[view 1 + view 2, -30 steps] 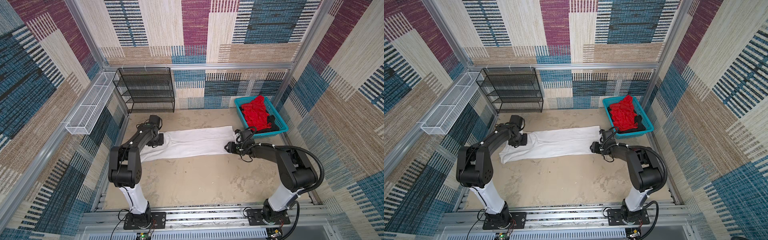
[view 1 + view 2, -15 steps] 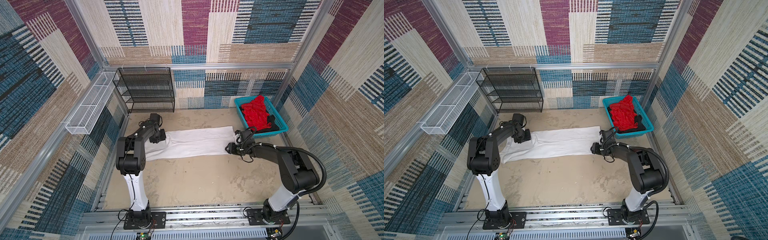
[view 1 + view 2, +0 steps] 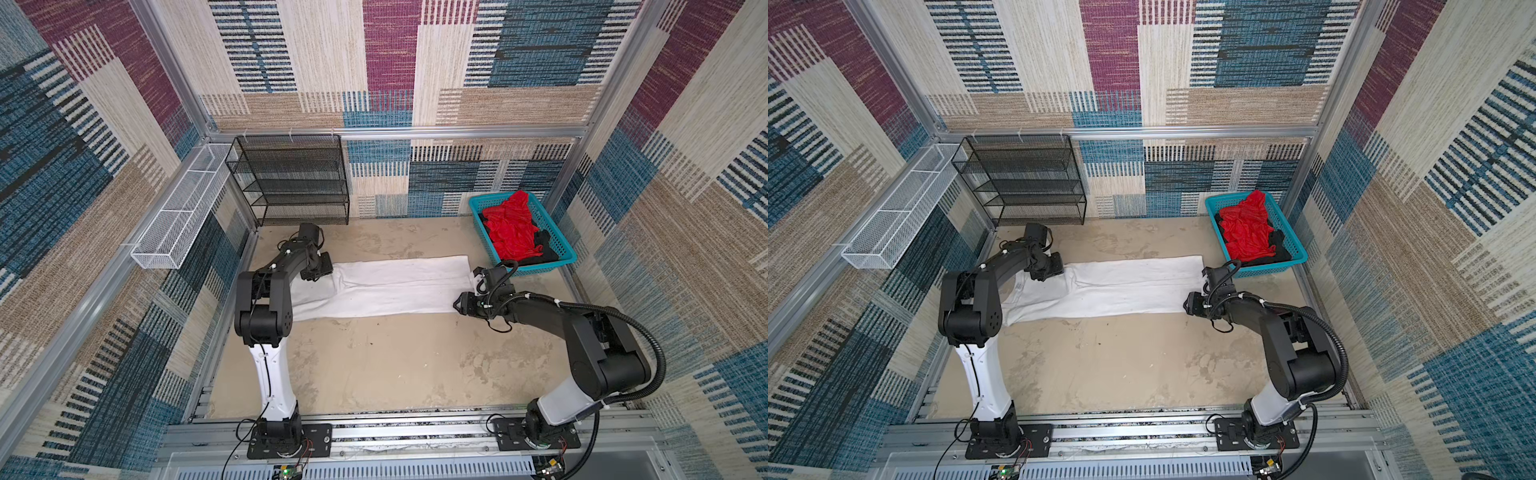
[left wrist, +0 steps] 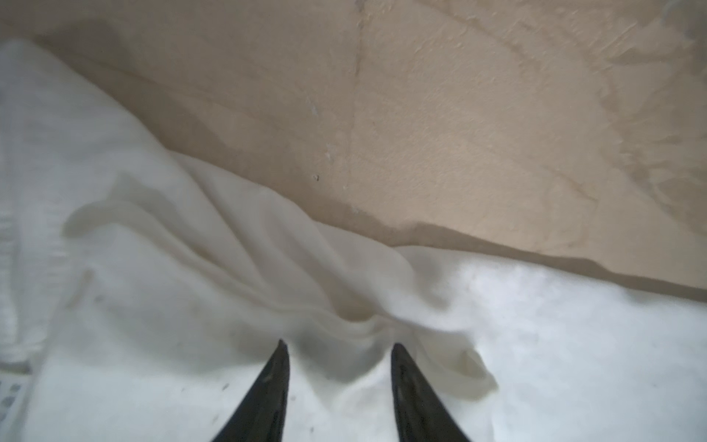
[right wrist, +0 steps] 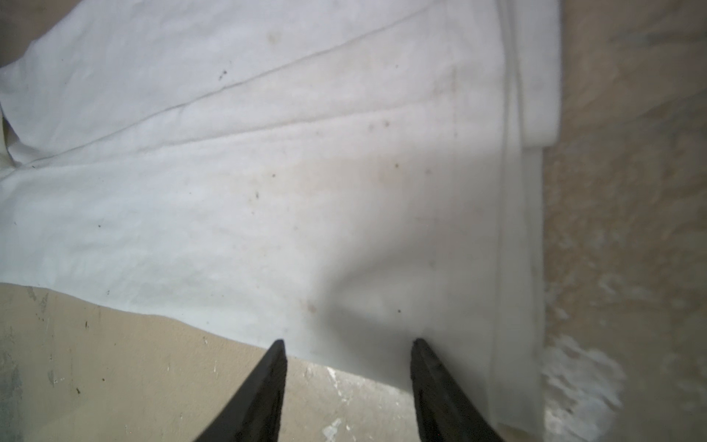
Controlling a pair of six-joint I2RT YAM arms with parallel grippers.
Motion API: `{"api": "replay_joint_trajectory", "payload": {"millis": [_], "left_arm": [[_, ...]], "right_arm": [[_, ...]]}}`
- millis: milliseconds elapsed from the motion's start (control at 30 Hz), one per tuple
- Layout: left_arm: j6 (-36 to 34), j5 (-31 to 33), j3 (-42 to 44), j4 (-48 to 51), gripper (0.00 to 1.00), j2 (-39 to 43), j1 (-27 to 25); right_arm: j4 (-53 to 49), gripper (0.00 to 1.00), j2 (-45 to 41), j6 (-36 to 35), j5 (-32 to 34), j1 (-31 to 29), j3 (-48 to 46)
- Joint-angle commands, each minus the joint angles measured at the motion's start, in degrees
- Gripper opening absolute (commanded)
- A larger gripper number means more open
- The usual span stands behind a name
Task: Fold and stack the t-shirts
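The white t-shirt lies as a long strip folded lengthwise across the table. My left gripper is low over its left far end. In the left wrist view the left gripper is open, with wrinkled white cloth bunched between the fingers. My right gripper sits at the shirt's right near corner. There the right gripper is open and straddles the shirt's near edge. The red t-shirt and the black t-shirt lie crumpled in the basket.
The turquoise basket stands at the back right, close behind the right wrist. A black mesh shelf stands against the back wall and a white wire tray hangs on the left wall. Bare tabletop spreads in front of the shirt.
The left arm's elbow has swung right and up, and its gripper has edged a little along the shirt's left far end. The right arm's elbow has shifted right and back toward its base, and its gripper has edged slightly right and nearer.
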State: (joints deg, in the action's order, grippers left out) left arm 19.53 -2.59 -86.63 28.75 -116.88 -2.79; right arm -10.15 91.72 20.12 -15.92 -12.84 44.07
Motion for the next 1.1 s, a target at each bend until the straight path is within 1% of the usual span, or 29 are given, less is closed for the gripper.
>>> {"api": "replay_joint_trajectory", "payload": {"millis": [0,67,133,267,367,467,800,933,1067], "left_arm": [[0.34,-2.37,4.95,-4.52,0.45,6.87,-1.13],[0.04,-1.04,5.78,-3.42,0.44,8.83,-2.81],[-0.98,0.59,3.91,0.23,0.43,8.15,-4.83],[-2.83,6.42,-1.41,7.02,0.37,3.44,-8.94],[-3.61,8.91,-4.58,9.35,0.34,0.27,-11.01],[-4.33,12.87,-7.74,11.65,0.32,-2.78,-12.47],[-5.46,19.16,-15.84,17.97,0.32,-10.31,-12.48],[-5.75,19.18,-16.35,17.70,0.31,-10.91,-12.37],[-5.66,18.19,-17.37,18.03,0.19,-11.86,-12.13]], "right_arm": [[-4.45,0.55,-0.12,0.84,0.37,-0.04,0.06],[-4.22,0.55,0.12,0.80,0.15,-0.09,0.38],[-4.02,0.55,0.38,0.71,-0.13,-0.02,0.63],[-4.03,0.54,0.30,0.54,-0.34,-0.08,0.77],[-4.11,0.55,0.02,0.36,-0.07,-0.06,0.39],[-3.88,0.55,0.03,0.36,0.01,-0.01,-0.12],[-3.06,0.55,1.51,0.07,-0.16,0.00,-0.65],[-2.68,0.55,2.12,0.03,-0.49,-0.02,-0.66],[-2.60,0.55,2.16,0.01,-0.62,-0.06,-0.82]]}}
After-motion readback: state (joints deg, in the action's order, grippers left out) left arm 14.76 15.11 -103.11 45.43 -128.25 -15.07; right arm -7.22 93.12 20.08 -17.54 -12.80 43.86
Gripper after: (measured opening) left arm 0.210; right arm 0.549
